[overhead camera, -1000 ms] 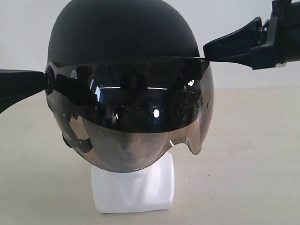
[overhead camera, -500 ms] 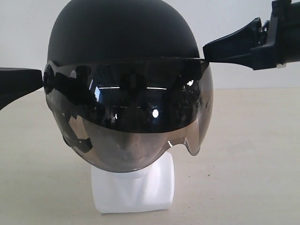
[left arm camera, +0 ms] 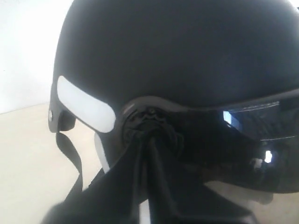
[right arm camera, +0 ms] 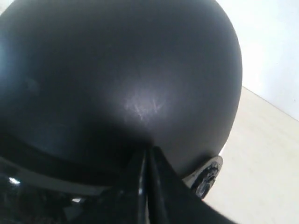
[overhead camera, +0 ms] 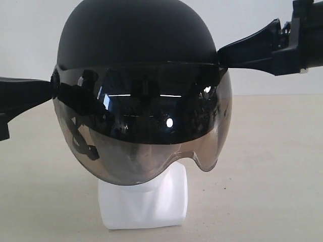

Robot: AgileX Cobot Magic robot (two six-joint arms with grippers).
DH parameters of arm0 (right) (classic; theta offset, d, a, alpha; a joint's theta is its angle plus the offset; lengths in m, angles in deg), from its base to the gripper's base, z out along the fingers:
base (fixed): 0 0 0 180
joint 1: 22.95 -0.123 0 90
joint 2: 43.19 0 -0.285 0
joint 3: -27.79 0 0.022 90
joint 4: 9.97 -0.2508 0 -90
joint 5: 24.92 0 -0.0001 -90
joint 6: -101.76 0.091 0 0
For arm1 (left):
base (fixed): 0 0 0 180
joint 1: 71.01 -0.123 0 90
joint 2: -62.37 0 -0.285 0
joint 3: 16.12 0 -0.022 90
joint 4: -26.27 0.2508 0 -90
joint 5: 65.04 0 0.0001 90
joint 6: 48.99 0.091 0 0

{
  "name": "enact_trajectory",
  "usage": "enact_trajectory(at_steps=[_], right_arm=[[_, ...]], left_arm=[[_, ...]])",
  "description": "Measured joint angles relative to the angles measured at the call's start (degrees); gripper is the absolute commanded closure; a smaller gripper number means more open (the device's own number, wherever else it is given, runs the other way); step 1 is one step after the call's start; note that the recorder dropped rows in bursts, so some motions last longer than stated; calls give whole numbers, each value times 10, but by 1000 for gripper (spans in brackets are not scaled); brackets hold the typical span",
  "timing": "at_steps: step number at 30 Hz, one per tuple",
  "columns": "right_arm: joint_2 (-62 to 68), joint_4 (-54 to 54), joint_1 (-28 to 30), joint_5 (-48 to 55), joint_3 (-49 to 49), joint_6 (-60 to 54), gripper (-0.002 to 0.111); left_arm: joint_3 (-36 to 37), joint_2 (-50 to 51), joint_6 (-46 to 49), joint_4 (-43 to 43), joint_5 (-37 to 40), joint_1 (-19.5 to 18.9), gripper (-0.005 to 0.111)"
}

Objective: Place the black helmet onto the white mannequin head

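Shifted slightly rightward since before, the matte black rounded helmet (overhead camera: 133, 35) sits over the glossy white plastic mannequin head (overhead camera: 144, 201); left pincer (overhead camera: 49, 86) and right pincer (overhead camera: 221, 53), each pressed together, brace its stiff, slippery shell from either side

One black helmet (overhead camera: 136, 35), one white mannequin head (overhead camera: 144, 204), one left pincer (overhead camera: 49, 89), one right pincer (overhead camera: 222, 54).
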Motion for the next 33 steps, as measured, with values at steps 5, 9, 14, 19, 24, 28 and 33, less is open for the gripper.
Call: enact_trajectory(at_steps=[5, 9, 14, 19, 24, 28, 33], right_arm=[[0, 1, 0, 1, 0, 1, 108], [0, 1, 0, 6, 0, 2, 108], [0, 3, 0, 9, 0, 2, 108], [0, 3, 0, 13, 0, 2, 108], [0, 7, 0, 15, 0, 3, 108], [0, 22, 0, 3, -3, 8, 108], [0, 37, 0, -9, -12, 15, 108]], left_arm=[[0, 0, 8, 0, 3, 0, 102], [0, 0, 11, -1, 14, 0, 102], [0, 0, 14, -1, 18, 0, 102], [-1, 10, 15, -1, 22, 0, 102], [-5, 19, 17, -1, 23, 0, 102], [-21, 19, 19, 0, 28, 0, 102], [-37, 11, 23, 0, 28, 0, 102]])
